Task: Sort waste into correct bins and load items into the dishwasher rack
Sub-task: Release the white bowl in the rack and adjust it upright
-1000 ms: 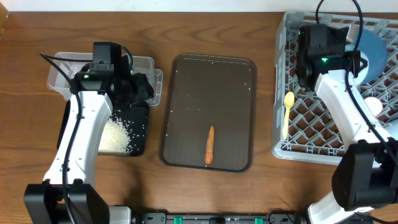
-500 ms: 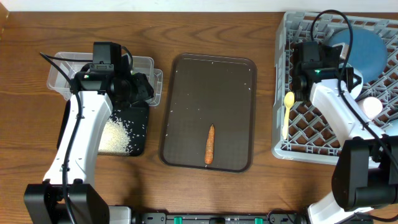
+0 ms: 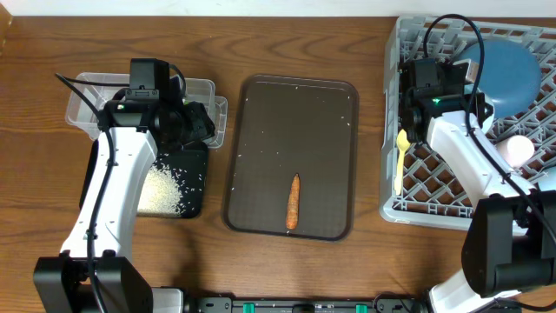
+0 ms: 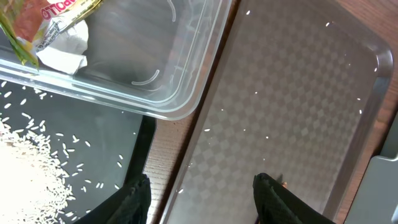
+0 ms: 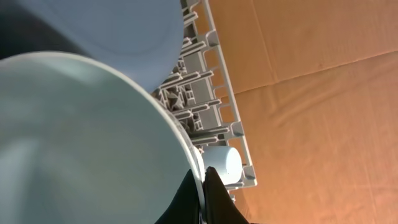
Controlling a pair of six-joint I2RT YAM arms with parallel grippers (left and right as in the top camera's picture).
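Wooden counter (image 3: 287, 43), evenly lit. Dark brown serving tray (image 3: 261, 156) sits at centre. Small orange carrot (image 3: 294, 201) lies lengthwise in its near half, with a few stray white grains scattered over the tray.

Left of it is the clear tub (image 3: 204, 87), holding the yellow-green snack wrapper (image 4: 50, 15) and a crumpled white tissue (image 4: 62, 55). The tub's near end overlaps the black tray (image 3: 195, 165), where rice (image 3: 165, 187) is heaped.

Left pincer (image 4: 202, 199): open and empty, over the gap between black tray and serving tray.

Grey rack (image 3: 426, 191) stands at right. Pale yellow spoon (image 3: 401, 156) lies along its left edge; dark blue bowl (image 3: 512, 74) is at its far side.

Right pincer (image 5: 203, 186): closed on the rim of the white bowl (image 5: 81, 143), within the rack. A small pale cup (image 5: 222, 163) is just beyond the fingertips.
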